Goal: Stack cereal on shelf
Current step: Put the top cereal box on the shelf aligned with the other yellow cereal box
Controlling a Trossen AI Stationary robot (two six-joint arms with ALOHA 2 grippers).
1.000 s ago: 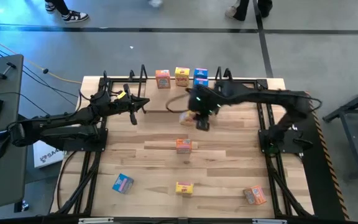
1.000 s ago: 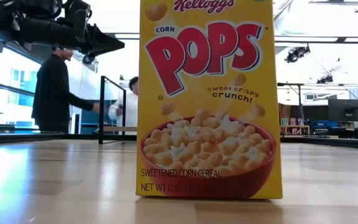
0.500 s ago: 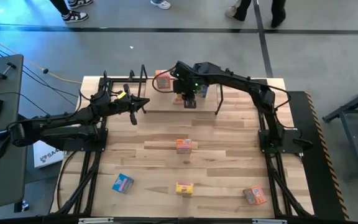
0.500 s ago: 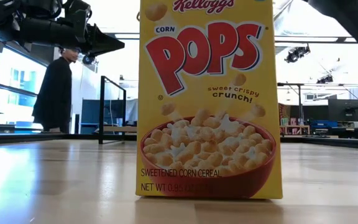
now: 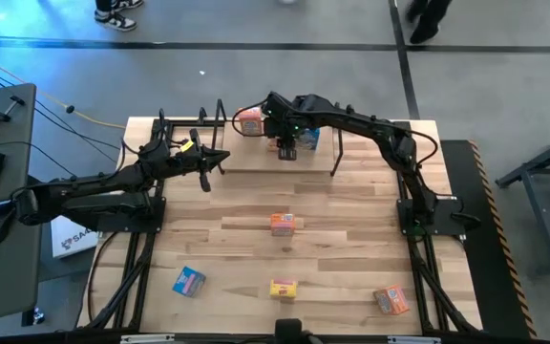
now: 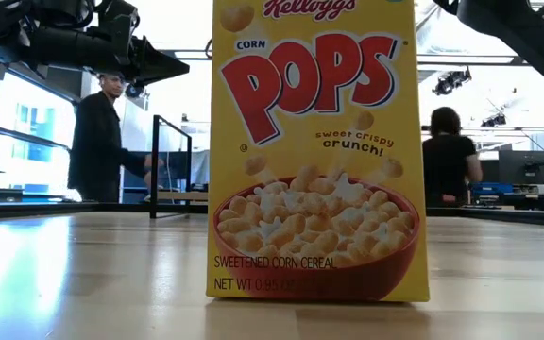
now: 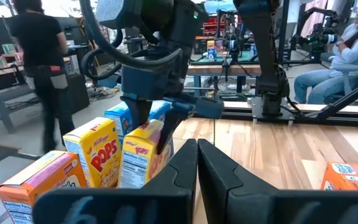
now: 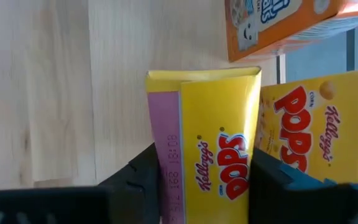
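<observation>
Releasing cereal (image 8: pixel 219 143) — right gripper (image 8: pixel 201 180) — on shelf (image 5: pixel 256 153)

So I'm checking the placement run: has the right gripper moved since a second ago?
Yes. In the high view the right gripper, with its jaws around a yellow cereal box, has travelled from the open tabletop to the shelf, beside the boxes there.

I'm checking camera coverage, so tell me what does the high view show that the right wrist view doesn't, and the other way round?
Only the high view shows the whole shelf, the four loose boxes on the tabletop: an orange box, a blue box, a yellow box and another orange box, plus the left pincer waiting by the shelf's end.

Only the right wrist view shows the print on the Pops box between the fingers and its neighbouring Pops box.

Both show the right pincer at the shelf row, around a yellow box.
</observation>
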